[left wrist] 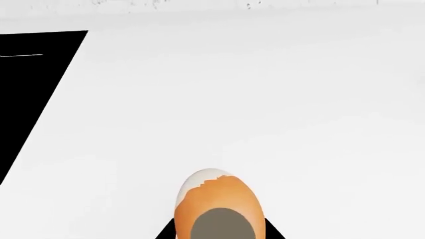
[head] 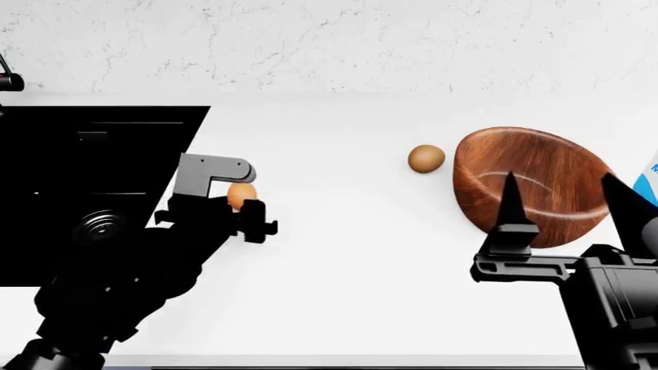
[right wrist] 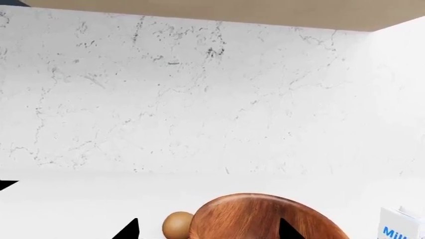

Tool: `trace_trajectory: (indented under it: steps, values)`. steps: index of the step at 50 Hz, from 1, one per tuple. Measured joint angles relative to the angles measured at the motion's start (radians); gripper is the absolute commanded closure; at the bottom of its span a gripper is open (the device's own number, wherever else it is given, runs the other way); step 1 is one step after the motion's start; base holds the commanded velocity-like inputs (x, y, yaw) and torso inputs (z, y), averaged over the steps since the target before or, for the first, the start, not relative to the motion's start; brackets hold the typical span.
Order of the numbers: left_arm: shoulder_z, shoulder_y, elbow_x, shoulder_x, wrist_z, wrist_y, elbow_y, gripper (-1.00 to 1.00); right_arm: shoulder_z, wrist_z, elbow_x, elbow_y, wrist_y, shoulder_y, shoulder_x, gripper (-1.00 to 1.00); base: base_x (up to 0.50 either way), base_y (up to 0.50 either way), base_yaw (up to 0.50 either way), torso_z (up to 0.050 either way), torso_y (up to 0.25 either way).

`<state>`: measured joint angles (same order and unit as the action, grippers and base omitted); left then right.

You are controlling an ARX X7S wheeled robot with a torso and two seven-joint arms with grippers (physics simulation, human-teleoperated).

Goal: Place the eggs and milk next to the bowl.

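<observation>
Orange-tan egg point(head: 240, 193) is sitting clamped in the left gripper point(head: 243, 202); it should be travelling low toward the bowl point(head: 529, 185); right gripper point(head: 560, 202) is hanging spread, empty.

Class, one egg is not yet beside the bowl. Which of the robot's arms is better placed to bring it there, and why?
The left. Its gripper is already shut on the lighter egg beside the black stovetop. The right gripper hangs open by the bowl, far from that egg. The darker egg already lies next to the bowl.

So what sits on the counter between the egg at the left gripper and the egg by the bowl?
Nothing: in the head view, bare white counter separates the lighter egg at the left gripper from the darker egg beside the bowl.
</observation>
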<state>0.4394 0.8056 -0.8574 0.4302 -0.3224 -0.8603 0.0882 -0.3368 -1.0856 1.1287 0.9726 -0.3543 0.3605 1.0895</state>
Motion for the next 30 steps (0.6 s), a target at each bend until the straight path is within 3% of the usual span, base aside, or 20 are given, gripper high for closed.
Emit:
trace_trajectory:
  steps: [14,30]
  values:
    - [-0.006,0.005,-0.009,0.006,-0.012,-0.008,-0.035,1.00,0.010,-0.010,0.007,0.011,0.011,-0.007,0.017,-1.00,0.00,0.00,0.00,0.000,0.000]
    - [-0.027,0.036,-0.082,0.045,-0.059,-0.071,-0.257,1.00,0.016,-0.026,0.018,0.024,0.013,-0.002,0.034,-1.00,0.00,0.00,0.00,0.000,0.000]
